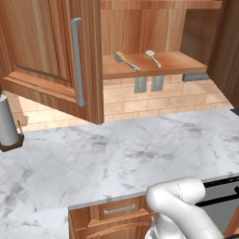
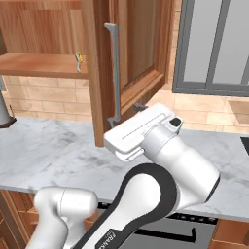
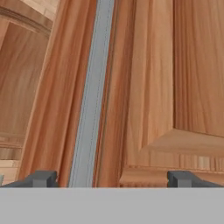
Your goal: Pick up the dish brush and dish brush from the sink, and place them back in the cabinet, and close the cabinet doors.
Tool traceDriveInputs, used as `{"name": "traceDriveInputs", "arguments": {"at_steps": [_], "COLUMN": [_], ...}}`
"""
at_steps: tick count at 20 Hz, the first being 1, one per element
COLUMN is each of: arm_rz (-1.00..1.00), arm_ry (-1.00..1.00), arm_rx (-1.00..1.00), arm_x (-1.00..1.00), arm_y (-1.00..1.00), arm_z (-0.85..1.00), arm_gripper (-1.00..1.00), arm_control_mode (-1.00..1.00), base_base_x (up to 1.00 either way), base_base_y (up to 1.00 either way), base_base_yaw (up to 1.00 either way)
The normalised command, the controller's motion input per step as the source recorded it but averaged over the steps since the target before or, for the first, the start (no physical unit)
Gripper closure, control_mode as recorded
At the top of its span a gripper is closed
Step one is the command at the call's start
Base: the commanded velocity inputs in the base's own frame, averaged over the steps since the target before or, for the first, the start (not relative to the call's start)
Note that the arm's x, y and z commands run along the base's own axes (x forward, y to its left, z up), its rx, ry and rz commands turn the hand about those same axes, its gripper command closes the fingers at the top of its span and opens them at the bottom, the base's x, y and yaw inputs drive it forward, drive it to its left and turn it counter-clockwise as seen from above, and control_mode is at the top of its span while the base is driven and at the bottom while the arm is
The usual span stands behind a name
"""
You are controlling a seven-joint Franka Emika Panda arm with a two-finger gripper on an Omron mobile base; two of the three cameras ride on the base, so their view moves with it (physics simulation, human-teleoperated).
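Observation:
Both cabinet doors stand open. On the cabinet shelf lie two dish brushes: one with a yellowish head and one with a white head. One dish brush also shows at the shelf's edge in the right base view. My gripper is open and empty, its fingertips wide apart, close to the right cabinet door. That door's silver bar handle runs up between the fingers' line of sight. In the right base view the gripper sits at the door's lower edge beside the handle. The sink lies out of view.
The left door with its handle juts out over the marble counter. A paper towel roll stands at the left. Wall outlets sit under the shelf. A window is at the right, and a drawer front lies below.

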Motion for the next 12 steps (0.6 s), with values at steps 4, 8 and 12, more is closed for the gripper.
{"name": "traceDriveInputs", "arguments": {"at_steps": [4,8,12], "arm_rz": [0.0,0.0,0.0], "arm_ry": [0.0,0.0,0.0], "arm_rx": [0.0,0.0,0.0], "arm_x": [0.08,0.1,0.13], "arm_y": [0.5,0.47,0.48], "arm_z": [0.0,0.0,0.0], "arm_gripper": [-1.0,-1.0,-1.0], "arm_control_mode": [-1.0,-1.0,-1.0], "base_base_x": [0.0,0.0,0.0], "base_base_y": [0.0,0.0,0.0], "base_base_yaw": [0.0,0.0,0.0]}}
